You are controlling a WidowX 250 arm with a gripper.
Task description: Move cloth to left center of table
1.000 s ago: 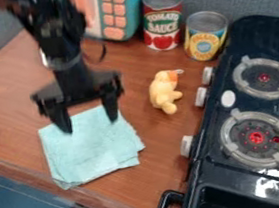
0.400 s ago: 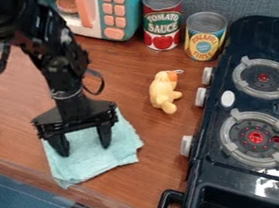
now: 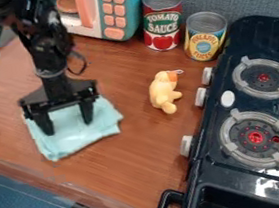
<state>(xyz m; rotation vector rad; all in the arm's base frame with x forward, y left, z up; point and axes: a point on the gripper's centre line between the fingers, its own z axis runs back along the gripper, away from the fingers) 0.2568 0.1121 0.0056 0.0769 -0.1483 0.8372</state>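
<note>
Though wide-spread, gripper (image 3: 69,127) on cloth (image 3: 81,139).

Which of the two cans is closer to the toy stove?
The can with the yellow and blue label. It stands right beside the stove; the red-labelled can is farther left, beside the toy microwave.

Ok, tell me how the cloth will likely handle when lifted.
The cloth is probably floppy, given its soft folds and uneven edges. It looks thin, so likely light for its spread. Lying flat, it seems unlikely to roll or tip.
</note>
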